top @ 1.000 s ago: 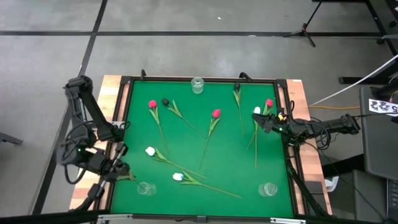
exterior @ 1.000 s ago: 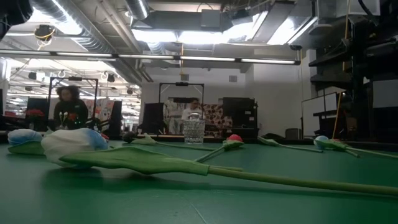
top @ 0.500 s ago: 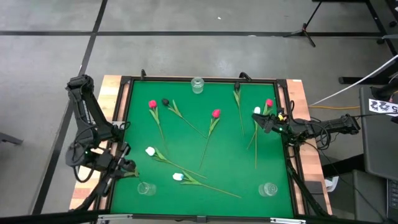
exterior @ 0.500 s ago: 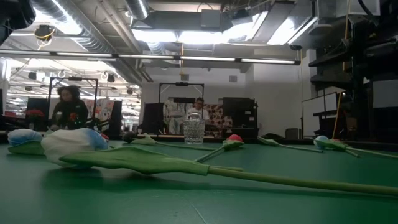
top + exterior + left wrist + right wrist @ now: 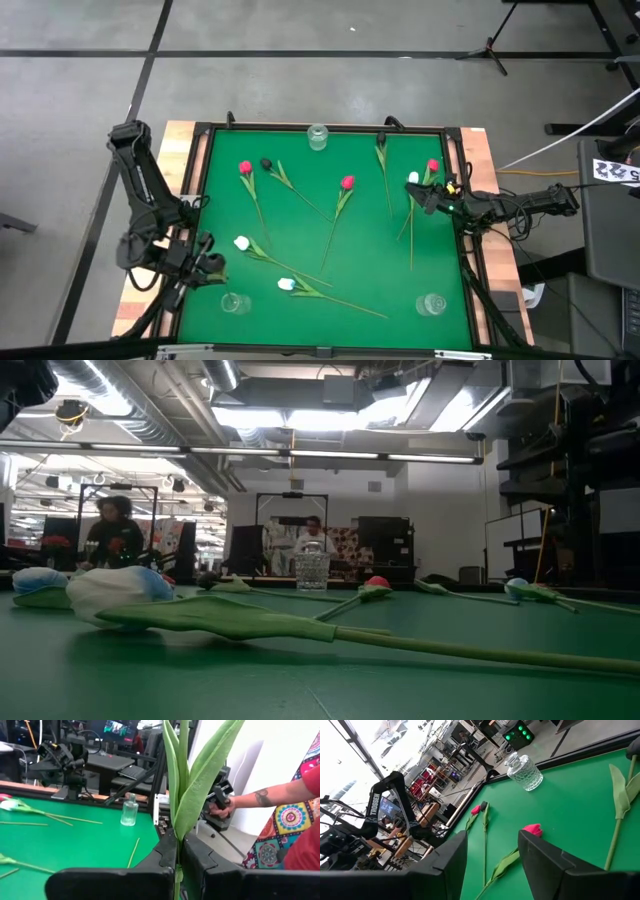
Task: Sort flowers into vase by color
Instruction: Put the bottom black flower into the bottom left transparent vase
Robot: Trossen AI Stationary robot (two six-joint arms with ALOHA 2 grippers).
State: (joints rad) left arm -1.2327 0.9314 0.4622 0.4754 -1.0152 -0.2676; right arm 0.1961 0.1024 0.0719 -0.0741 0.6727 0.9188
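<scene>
Movement of the left pincer (image 5: 207,268) over the last second: it had edged inward from the table's left border, its fingers pressed together on the green stem of a flower (image 5: 182,795) whose leaves rose straight up out of the grip, the head out of sight. A small glass vase (image 5: 233,302) stood just ahead of that pincer, so the flower was probably on its way there. The right pincer (image 5: 420,195) had not moved, fingers apart and empty, with the other flowers (image 5: 345,185) lying loose on the mat beyond it.
</scene>
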